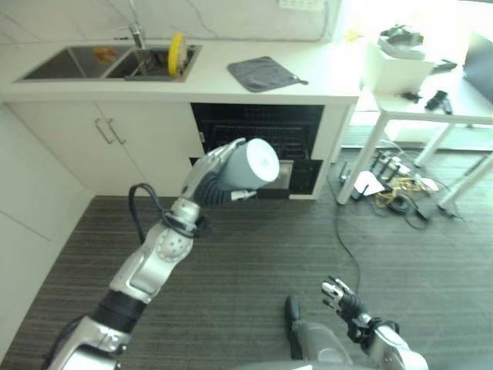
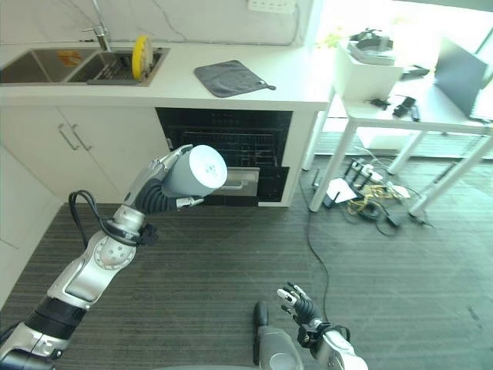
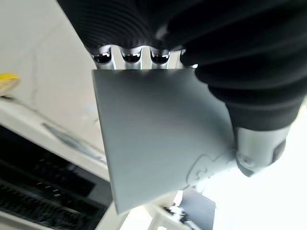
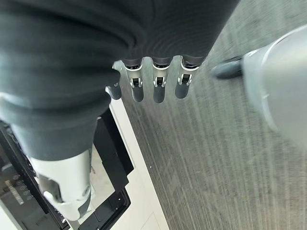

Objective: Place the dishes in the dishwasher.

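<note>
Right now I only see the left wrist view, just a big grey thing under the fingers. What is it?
Observer: A grey cup, gripped in the left hand and tipped on its side.
Operator: Is the dishwasher open?
Observer: Yes, the dishwasher under the counter is open, its dark rack showing behind the cup.
Operator: Are more dishes waiting?
Observer: A yellow plate stands on edge in the sink.
Operator: What about my other hand?
Observer: The right hand hangs low over the floor, fingers relaxed, holding nothing.

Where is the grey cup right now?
The grey cup is held in the left hand, raised in front of the open dishwasher under the counter.
</note>
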Tool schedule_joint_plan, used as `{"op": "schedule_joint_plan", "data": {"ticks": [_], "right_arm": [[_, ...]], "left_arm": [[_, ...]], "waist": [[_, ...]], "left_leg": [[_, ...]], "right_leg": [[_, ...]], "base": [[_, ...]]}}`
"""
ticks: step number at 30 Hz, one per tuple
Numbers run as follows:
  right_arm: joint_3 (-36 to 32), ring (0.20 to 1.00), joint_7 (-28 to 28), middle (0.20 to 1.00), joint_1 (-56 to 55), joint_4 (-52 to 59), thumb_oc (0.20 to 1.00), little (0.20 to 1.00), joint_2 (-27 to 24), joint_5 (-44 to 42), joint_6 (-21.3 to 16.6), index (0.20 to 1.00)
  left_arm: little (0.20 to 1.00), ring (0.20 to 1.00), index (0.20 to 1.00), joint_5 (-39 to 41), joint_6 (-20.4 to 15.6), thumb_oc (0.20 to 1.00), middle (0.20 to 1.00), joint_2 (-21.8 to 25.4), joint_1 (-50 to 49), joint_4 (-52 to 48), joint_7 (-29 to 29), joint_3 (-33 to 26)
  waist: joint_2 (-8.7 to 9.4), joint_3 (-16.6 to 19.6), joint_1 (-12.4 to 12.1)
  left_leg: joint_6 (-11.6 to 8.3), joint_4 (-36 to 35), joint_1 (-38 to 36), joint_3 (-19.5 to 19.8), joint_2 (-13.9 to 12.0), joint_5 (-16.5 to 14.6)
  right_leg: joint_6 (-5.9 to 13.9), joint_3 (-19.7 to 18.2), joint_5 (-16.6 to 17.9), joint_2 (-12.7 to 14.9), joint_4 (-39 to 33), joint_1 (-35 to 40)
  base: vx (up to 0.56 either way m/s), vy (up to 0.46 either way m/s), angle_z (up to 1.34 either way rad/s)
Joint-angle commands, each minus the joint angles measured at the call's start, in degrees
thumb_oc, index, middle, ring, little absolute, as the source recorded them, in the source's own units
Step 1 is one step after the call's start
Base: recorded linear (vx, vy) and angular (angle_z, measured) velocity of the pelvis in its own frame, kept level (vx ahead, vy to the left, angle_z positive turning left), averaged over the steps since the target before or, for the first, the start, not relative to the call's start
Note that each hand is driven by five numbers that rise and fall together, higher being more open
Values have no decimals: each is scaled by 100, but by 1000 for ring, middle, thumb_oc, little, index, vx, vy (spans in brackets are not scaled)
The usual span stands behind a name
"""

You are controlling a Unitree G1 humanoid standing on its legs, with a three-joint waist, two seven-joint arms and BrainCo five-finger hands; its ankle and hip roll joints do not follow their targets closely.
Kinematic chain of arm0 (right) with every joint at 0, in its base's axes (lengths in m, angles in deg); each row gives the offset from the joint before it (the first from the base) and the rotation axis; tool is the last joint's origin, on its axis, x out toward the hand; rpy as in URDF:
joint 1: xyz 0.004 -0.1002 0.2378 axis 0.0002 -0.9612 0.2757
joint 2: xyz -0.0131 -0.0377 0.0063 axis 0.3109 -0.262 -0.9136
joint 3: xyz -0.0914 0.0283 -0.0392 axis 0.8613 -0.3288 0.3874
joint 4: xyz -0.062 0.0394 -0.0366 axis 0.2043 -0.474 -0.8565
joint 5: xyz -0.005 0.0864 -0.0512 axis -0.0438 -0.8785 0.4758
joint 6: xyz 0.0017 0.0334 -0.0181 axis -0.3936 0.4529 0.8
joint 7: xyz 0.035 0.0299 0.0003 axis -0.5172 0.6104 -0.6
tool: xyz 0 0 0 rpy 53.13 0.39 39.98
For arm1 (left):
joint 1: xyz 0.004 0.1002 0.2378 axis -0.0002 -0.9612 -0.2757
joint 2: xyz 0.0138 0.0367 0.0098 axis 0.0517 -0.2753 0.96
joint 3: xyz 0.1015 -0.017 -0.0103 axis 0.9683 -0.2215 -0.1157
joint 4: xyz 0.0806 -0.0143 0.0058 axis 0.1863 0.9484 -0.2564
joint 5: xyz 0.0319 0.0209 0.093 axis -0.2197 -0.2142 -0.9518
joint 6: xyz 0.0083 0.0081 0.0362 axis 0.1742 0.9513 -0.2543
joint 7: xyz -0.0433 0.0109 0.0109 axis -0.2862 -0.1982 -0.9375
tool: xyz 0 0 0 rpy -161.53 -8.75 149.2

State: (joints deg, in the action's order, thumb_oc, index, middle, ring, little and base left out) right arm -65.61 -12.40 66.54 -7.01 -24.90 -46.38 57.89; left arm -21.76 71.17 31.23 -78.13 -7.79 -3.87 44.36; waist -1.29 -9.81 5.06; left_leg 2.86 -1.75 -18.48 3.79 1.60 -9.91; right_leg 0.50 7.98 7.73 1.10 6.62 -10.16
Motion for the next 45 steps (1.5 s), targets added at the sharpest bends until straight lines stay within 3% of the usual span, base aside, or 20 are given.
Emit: {"op": "schedule_joint_plan", "data": {"ticks": [1, 2, 3, 4, 5, 8, 9, 11, 16, 18, 22, 28, 34, 36, 38, 40, 41, 42, 44, 45], "right_arm": [[46, 1000, -203, 1000, 243, 11, 1000, 1000, -255, -50, -17, 1000], [19, 1000, -246, 1000, 284, -25, 1000, 1000, -395, 68, -21, 1000], [0, 1000, -257, 1000, 269, -44, 1000, 1000, -433, 68, -57, 1000], [-74, 1000, -295, 1000, 247, -119, 1000, 1000, -477, 20, -143, 1000], [-87, 1000, -292, 1000, 311, -182, 1000, 1000, -468, 58, -132, 1000], [-25, 1000, -283, 1000, 422, -375, 1000, 1000, -500, -8, -192, 1000], [-50, 1000, -226, 1000, 436, -409, 1000, 1000, -508, -24, -227, 1000], [-49, 1000, -262, 1000, 407, -434, 1000, 1000, -521, 160, -230, 1000], [92, 1000, -133, 1000, 202, -328, 1000, 1000, -285, 231, -221, 1000], [108, 1000, -33, 1000, 171, -276, 1000, 1000, -188, 160, -192, 1000], [102, 1000, 27, 1000, 137, -297, 1000, 1000, -72, 165, -132, 1000], [52, 1000, 260, 1000, 172, -480, 1000, 1000, 53, 89, -293, 1000], [66, 1000, 170, 1000, 248, -578, 1000, 1000, 65, 548, -108, 1000], [108, 1000, 359, 1000, 315, -665, 1000, 1000, 103, 503, -23, 1000], [151, 1000, 601, 1000, 442, -960, 1000, 1000, 114, 650, 204, 1000], [-7, 1000, 623, 1000, 543, -1957, 1000, 1000, 172, 734, 463, 1000], [-268, 1000, 728, 1000, 509, -2874, 1000, 1000, 194, 1090, 274, 1000], [-533, 1000, 936, 1000, 451, -3194, 1000, 1000, 162, 711, 167, 1000], [-788, 1000, 1142, 1000, 394, -3240, 1000, 1000, 124, 153, -63, 1000], [-1062, 1000, 1287, 1000, 300, -3053, 1000, 1000, 55, -175, -378, 1000]], "left_arm": [[200, 200, 200, -25, -290, 200, 200, 15, 284, -352, 342, -255], [200, 200, 200, 65, -258, 200, 200, 57, 279, -420, 393, -289], [200, 200, 200, 107, -232, 200, 200, 74, 293, -437, 371, -309], [200, 200, 200, 174, -280, 200, 200, 89, 326, -388, 344, -344], [200, 200, 200, 176, -292, 200, 200, 96, 314, -360, 341, -358], [200, 200, 200, 158, -262, 200, 200, 77, 293, -353, 320, -364], [200, 200, 200, 185, -275, 200, 200, 60, 329, -358, 259, -351], [200, 200, 200, 200, -288, 200, 200, 55, 375, -339, 131, -328], [200, 200, 200, 103, -287, 200, 200, 196, 444, -318, -84, -313], [200, 200, 200, 112, -333, 200, 200, 263, 489, -246, -51, -297], [200, 200, 200, 192, -254, 200, 200, 345, 653, -138, 45, -218], [200, 200, 200, 142, -214, 200, 200, 373, 816, -10, 60, -104], [200, 200, 200, 253, -249, 200, 200, 466, 801, -47, -11, -136], [200, 200, 200, 191, -232, 200, 200, 504, 748, -50, 72, -153], [200, 200, 200, 181, -154, 200, 200, 520, 740, 5, 258, -195], [200, 200, 200, 364, -30, 200, 200, 499, 736, -19, 439, -356], [200, 200, 200, 504, -29, 200, 200, 408, 635, 22, 632, -503], [200, 200, 200, 502, -13, 200, 200, 301, 505, -31, 616, -607], [200, 200, 200, 527, -12, 200, 200, 208, 413, -41, 631, -641], [200, 200, 200, 700, 10, 200, 200, 113, 313, -79, 639, -681]], "waist": [[223, 339, 138], [279, 233, 85], [315, 168, 34], [324, 73, -30], [276, 52, -95], [216, 38, -282], [198, 61, -313], [194, 152, -309], [175, 338, -334], [170, 383, -310], [144, 398, -273], [189, 441, -237], [224, 406, -258], [217, 374, -298], [227, 341, -345], [236, 285, -391], [230, 297, -458], [242, 327, -490], [253, 354, -470], [255, 371, -421]], "left_leg": [[-133, 623, 309, -853, 201, 412], [-465, 2226, 1075, -1152, 17, 1008], [-603, 2699, 1504, -1218, -145, 1295], [-699, 2718, 1869, -1252, -523, 1394], [-728, 2076, 1880, -1137, -747, 1462], [-924, 516, 1901, -662, -1022, 1954], [-998, 185, 1951, -739, -1089, 2023], [-1002, -112, 1837, -972, -1046, 1863], [-643, -325, 1455, -891, -498, 1431], [-526, -325, 1427, -966, -411, 1345], [-404, -325, 1370, -1078, -316, 1238], [-207, -325, 1240, -1236, -164, 1039], [-95, -325, 1108, -1367, -66, 885], [-82, -325, 1075, -1490, -103, 858], [-117, -325, 991, -1626, -136, 783], [-151, -325, 875, -1634, -151, 720], [-220, -325, 840, -1686, -246, 751], [-273, -325, 810, -1737, -299, 760], [-306, -325, 790, -1823, -343, 773], [-342, -325, 759, -1895, -362, 764]], "right_leg": [[448, -169, -379, 31, -13, 550], [231, -222, -551, 47, -99, 894], [138, -238, -628, 51, -135, 1060], [80, -209, -805, 67, -112, 1265], [118, -213, -902, 86, -118, 1385], [224, -310, -988, 178, -326, 1754], [286, -209, -1008, 296, -429, 1924], [408, -4, -1003, 487, -511, 2000], [747, 270, -736, 915, -466, 1811], [823, 250, -664, 1008, -469, 1738], [881, 237, -560, 1108, -410, 1637], [987, 128, -107, 1258, -288, 1437], [1092, 203, 258, 1388, -66, 1273], [1095, 336, 241, 1388, 244, 1206], [1075, 553, 81, 1276, 86, 1197], [1097, 572, 96, 1246, -119, 1143], [1028, 599, -118, 1051, -467, 1317], [1024, 677, -165, 991, -679, 1472], [1017, 720, -181, 965, -783, 1537], [980, 725, -178, 903, -952, 1637]], "base": [[189, -178, -9], [175, -193, 6], [233, -147, 18], [243, 113, 18], [317, 275, 12], [288, 361, -33], [261, 400, -41], [234, 364, -35], [224, 251, 4], [106, 196, 45], [62, 145, 17], [33, 111, -27], [-30, 73, -12], [-87, 37, -14], [-77, -15, -60], [-46, -132, -59], [-18, -261, -20], [9, -238, -10], [38, -113, -5], [45, -101, -9]]}}
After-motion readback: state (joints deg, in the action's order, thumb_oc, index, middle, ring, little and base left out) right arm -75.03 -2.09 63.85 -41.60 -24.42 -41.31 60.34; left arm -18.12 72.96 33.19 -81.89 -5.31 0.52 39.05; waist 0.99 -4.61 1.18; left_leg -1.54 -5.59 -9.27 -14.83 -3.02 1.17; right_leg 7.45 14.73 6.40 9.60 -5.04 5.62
